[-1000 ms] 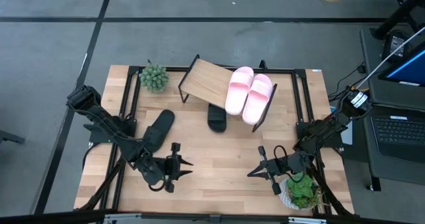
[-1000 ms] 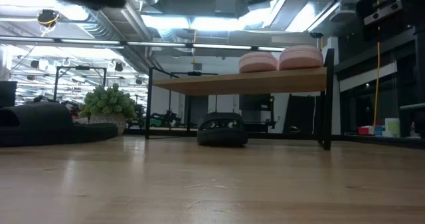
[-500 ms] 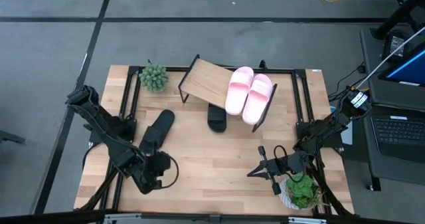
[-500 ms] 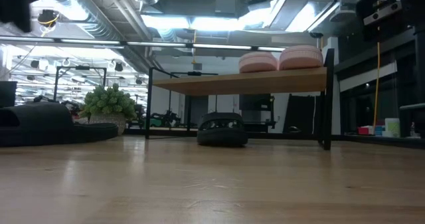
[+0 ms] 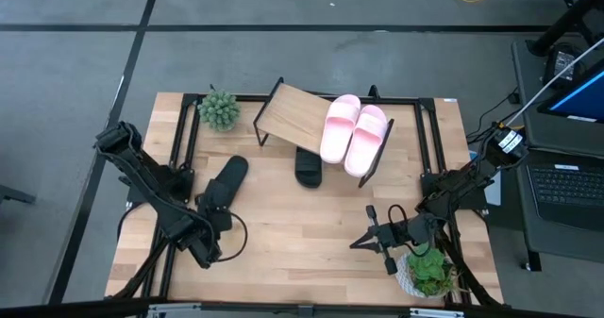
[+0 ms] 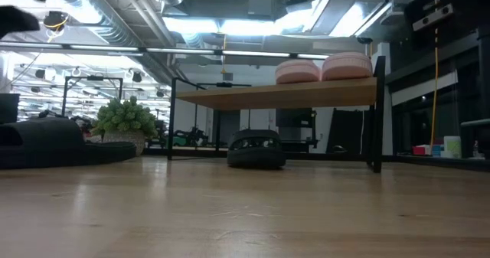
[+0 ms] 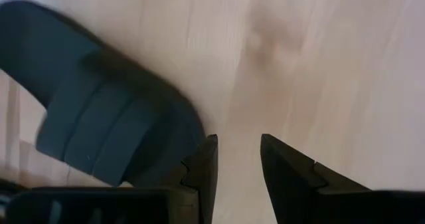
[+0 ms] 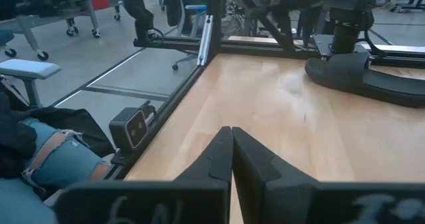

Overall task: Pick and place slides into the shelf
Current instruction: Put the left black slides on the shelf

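Two pale pink slides (image 5: 354, 134) lie side by side on the right part of the slanted shelf (image 5: 288, 110). One black slide (image 5: 309, 167) sits on the table under the shelf, also seen in the low view (image 6: 256, 149). The other black slide (image 5: 225, 181) lies on the table left of the middle. My left gripper (image 5: 212, 219) hangs over its near end, pointing down; in the wrist view it (image 7: 238, 154) is open, with the fingers just beside the slide's edge (image 7: 179, 117). My right gripper (image 5: 363, 242) waits shut near the table's near right.
A small green plant (image 5: 219, 108) stands at the far left by the shelf. A second plant (image 5: 425, 271) stands at the near right corner, beside the right arm. Bare wood (image 5: 302, 233) lies between the two grippers. A black metal frame (image 5: 429, 139) runs along the table's edges.
My left gripper has swung from pointing toward the table's right, near the near edge, back toward the left and far side. It has tipped down and now stands over the near end of the black slide. The slides have not moved.
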